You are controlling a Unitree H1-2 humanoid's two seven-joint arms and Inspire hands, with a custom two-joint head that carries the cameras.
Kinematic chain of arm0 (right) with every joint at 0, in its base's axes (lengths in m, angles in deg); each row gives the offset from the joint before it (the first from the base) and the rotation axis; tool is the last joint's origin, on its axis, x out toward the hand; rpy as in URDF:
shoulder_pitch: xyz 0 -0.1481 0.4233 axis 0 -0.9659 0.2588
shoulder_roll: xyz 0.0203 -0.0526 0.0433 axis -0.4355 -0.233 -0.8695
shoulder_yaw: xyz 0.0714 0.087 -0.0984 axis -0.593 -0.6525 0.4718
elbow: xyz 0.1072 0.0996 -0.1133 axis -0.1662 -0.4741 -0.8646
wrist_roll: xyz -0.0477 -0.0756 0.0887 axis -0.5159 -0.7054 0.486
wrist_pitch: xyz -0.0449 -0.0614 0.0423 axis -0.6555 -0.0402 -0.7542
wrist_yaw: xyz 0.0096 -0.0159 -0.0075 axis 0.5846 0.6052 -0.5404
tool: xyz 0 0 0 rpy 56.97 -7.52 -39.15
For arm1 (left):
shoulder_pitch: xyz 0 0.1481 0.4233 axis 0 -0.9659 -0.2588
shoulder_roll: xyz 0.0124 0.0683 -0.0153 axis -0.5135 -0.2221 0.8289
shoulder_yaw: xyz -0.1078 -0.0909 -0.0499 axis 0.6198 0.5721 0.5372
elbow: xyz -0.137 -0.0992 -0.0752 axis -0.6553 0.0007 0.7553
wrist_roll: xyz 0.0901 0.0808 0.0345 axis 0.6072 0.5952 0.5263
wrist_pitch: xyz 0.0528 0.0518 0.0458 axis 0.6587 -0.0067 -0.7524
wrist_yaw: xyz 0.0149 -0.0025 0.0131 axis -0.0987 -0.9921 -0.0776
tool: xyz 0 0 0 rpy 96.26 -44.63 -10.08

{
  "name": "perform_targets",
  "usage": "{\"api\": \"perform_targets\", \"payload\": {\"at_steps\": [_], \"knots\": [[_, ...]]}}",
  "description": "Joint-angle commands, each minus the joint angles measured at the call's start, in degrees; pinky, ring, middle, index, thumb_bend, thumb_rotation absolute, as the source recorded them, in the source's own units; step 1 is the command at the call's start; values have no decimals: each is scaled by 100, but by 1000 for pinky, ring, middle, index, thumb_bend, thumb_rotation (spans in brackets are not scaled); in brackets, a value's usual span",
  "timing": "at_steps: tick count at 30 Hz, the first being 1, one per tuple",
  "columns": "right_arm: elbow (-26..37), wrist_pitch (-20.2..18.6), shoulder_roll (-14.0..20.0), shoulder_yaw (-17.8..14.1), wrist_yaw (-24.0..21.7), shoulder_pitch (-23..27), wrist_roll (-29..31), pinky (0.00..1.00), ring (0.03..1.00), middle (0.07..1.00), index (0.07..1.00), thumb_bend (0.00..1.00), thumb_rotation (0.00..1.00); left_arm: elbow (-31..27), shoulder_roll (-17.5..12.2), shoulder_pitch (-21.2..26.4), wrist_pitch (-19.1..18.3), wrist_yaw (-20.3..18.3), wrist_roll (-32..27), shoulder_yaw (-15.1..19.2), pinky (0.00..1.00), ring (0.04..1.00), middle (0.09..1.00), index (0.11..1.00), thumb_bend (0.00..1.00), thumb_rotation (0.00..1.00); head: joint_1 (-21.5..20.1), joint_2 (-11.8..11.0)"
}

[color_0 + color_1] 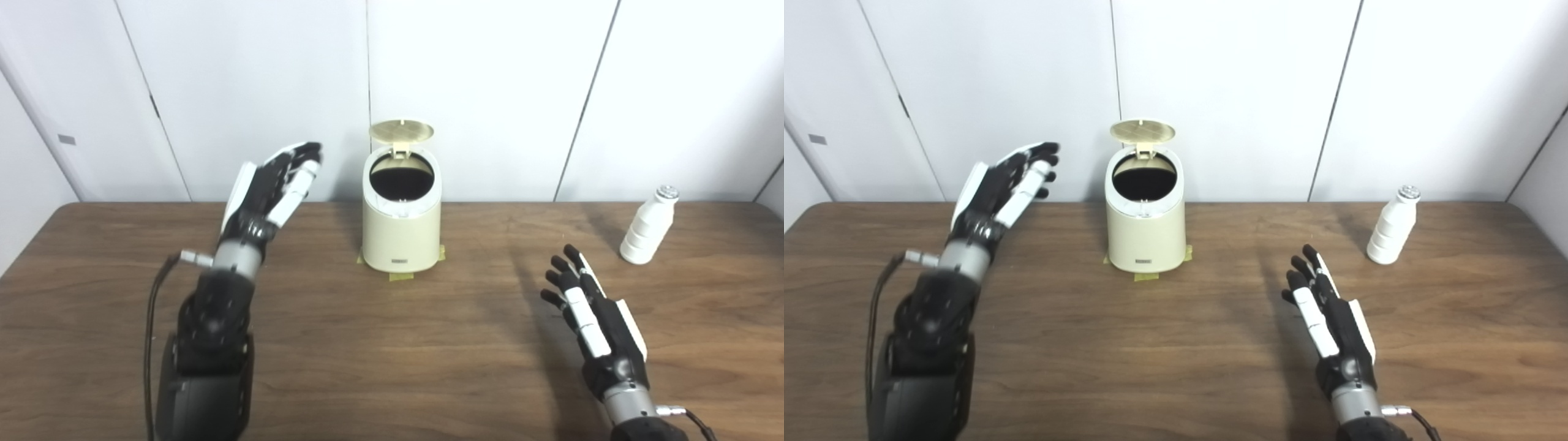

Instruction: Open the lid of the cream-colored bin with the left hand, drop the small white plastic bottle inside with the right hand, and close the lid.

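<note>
The cream-colored bin (pixel 401 236) stands at the table's back middle, its round lid (pixel 401 130) flipped upright and the dark inside showing. My left hand (pixel 269 190) is raised to the left of the bin, open, fingers stretched toward it but apart from it. The small white plastic bottle (pixel 648 226) stands upright at the back right. My right hand (pixel 591 318) hovers low over the table, open and holding nothing, well short of the bottle and to its left.
The brown wooden table (pixel 392 367) runs the width of the view. Yellow tape patches (pixel 401 277) mark the bin's base. A white panelled wall stands right behind the table's far edge.
</note>
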Motion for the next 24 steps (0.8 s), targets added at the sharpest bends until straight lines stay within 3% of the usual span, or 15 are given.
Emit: {"api": "perform_targets", "payload": {"at_steps": [1,7,11,14,16,20,22,24], "knots": [[121,319,17,-55,12,167,27,843,914,930,961,590,789,-130,13,-23,318,185,-264,21,773,806,848,903,425,932,9,4],[-127,752,58,-217,54,176,70,810,895,927,965,569,756,-333,44,-610,371,367,-599,-88,808,842,890,931,431,995,24,10],[-222,952,125,-384,75,184,143,767,880,930,954,547,613,-432,-28,-847,346,422,-724,-119,826,867,915,935,468,1000,-182,15],[156,655,73,-525,201,200,135,740,855,914,944,621,432,-414,-46,-986,385,445,-936,-49,844,878,911,939,474,1000,-422,6],[388,511,77,-544,290,198,14,701,824,887,930,647,364,-375,-68,-1038,409,450,-1099,-9,869,889,914,941,489,995,-498,6],[818,194,155,-629,534,145,-493,636,782,847,888,662,265,-268,-124,-1079,417,497,-1345,74,889,896,909,935,489,994,-1049,2],[960,2,86,-705,614,144,-514,661,791,847,882,686,195,-224,-191,-1092,437,495,-1445,115,890,895,910,937,470,999,-1323,-14],[999,34,82,-810,732,127,-617,661,771,833,879,697,190,-153,-307,-1107,527,466,-1533,150,894,899,914,938,460,1000,-1673,-35]]}}
